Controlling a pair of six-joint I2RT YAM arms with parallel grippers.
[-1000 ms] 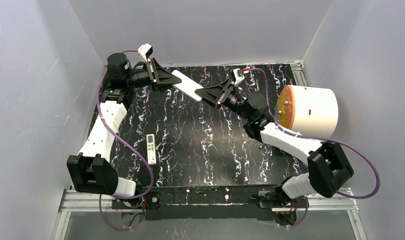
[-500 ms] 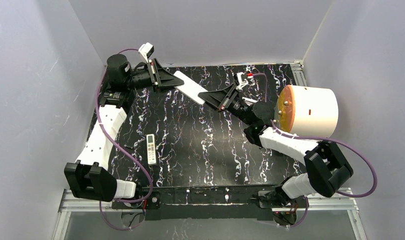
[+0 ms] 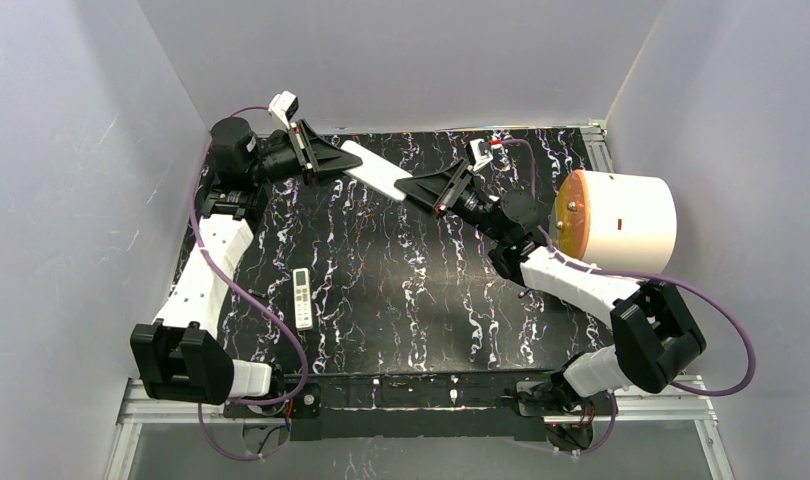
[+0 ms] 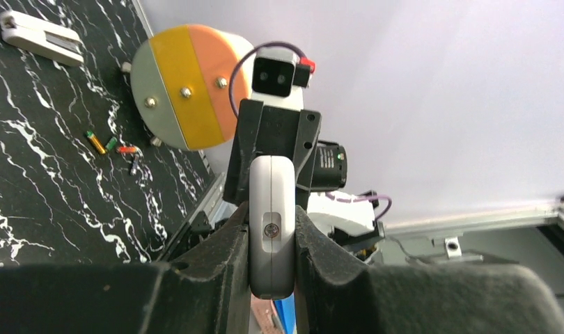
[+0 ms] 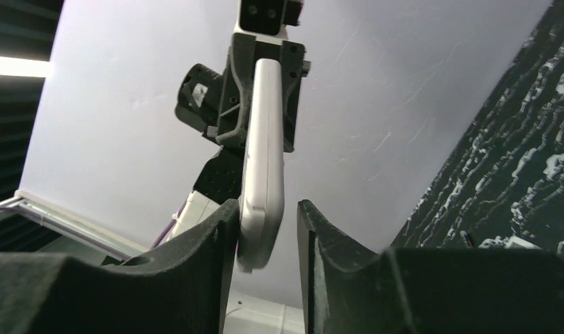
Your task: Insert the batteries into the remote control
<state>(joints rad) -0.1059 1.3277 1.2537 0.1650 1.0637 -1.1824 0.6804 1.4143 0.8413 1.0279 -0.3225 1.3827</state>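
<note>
Left pincer [image 3: 331, 160] is clenched on 1 end of the white remote [image 3: 373, 170], both pads flat against its broad faces. It holds the remote off the surface [image 3: 401, 290], tilted down toward the right pincer.

Right pincer [image 3: 406, 188] is at the opposite end of the remote, and that end sits between its 2 fingers. In the right wrist view the remote rests against 1 finger [image 5: 223, 223], with a clear gap to the other. I log this pincer as released around the remote, not gripping it.

The 2 pincers face each other along the remote's length.

Batteries [image 4: 95, 142] show only in the left wrist view. I count about 4 small cylinders, though they are too tiny for a firm count. They lie loose on the surface, well apart from both pincers, beyond the right pincer and just beside the flat face of the drum [image 3: 621, 222].

A smaller remote [image 3: 302, 298] lies flat on the surface, well below the left pincer, beside the left arm.
</note>
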